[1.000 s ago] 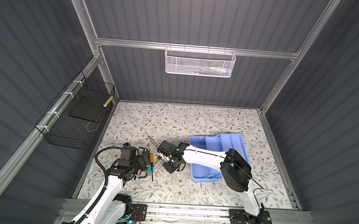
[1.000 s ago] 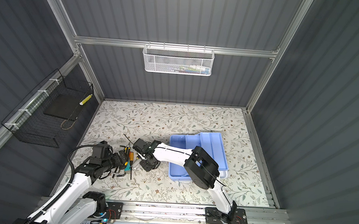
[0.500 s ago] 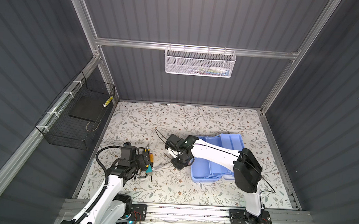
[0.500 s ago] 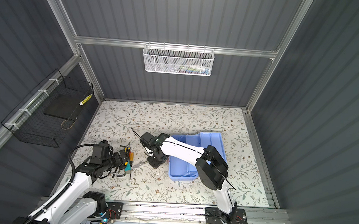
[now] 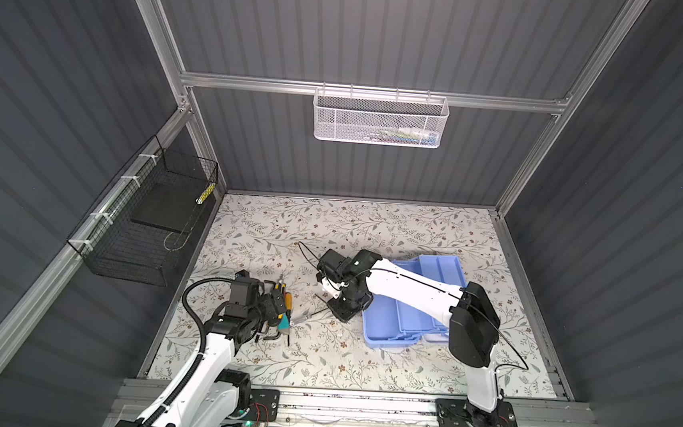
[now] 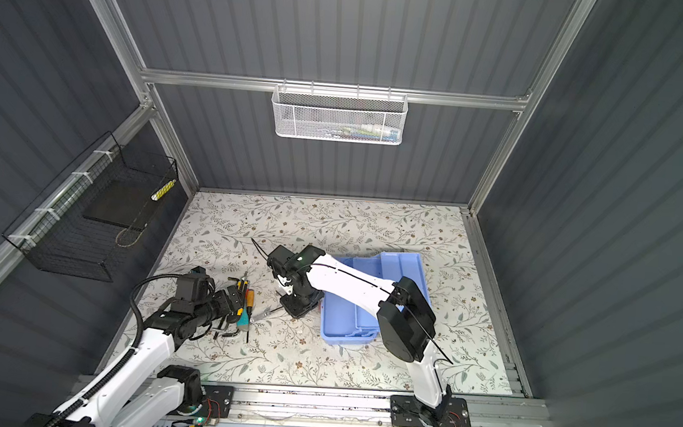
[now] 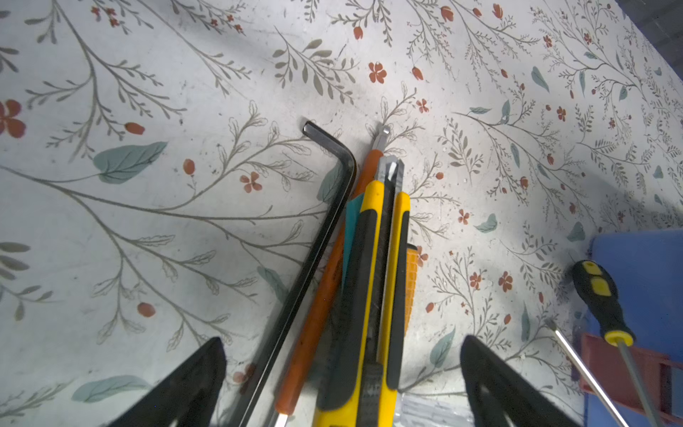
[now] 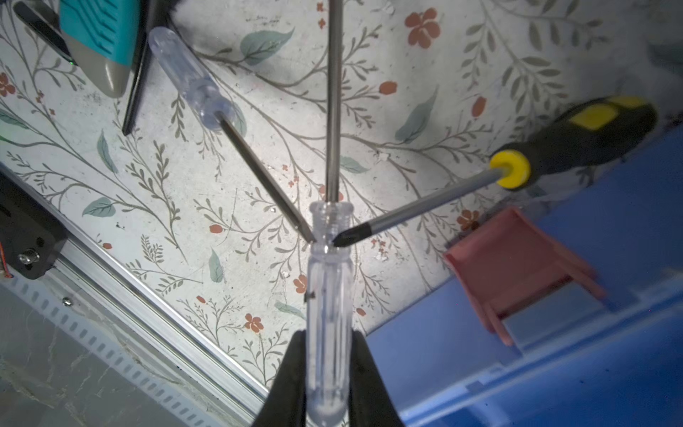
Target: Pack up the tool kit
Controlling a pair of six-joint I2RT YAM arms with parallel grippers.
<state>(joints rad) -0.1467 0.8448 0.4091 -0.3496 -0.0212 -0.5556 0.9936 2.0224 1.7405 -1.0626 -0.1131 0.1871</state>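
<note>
While the left gripper (image 5: pixel 273 307) is hanging over a heap of tools (image 5: pixel 285 302) at the left of the flowered table (image 5: pixel 330 230), the right gripper (image 5: pixel 343 306) is sitting low just beside the left edge of the blue case (image 5: pixel 398 323). In both top views the case is lying open, right of the middle. A white basket (image 5: pixel 380 119) is hanging on the back wall and a black basket (image 5: pixel 143 224) on the left wall.

In the left wrist view the jaws are standing wide apart and gripping nothing, one black finger (image 7: pixel 192 380) showing on each side of the heap. A yellow knife (image 7: pixel 373 277) is lying on top, with a hex key (image 7: pixel 321 229) and an orange-handled tool (image 7: pixel 318 295) running along it. Well apart from the heap, a black-and-yellow screwdriver (image 7: pixel 602 295) is lying with its handle at the case's edge, near a pink piece (image 7: pixel 621 362).

In the right wrist view the right gripper is clamping the handle of a clear screwdriver (image 8: pixel 329 295), whose shaft is pointing away over the table. Behind that handle, a second clear screwdriver (image 8: pixel 192 77) and the black-and-yellow one are pointing their tips toward each other. A teal knife (image 8: pixel 99 33) is showing at the picture's edge, and the case with its pink piece is lying close by.
</note>
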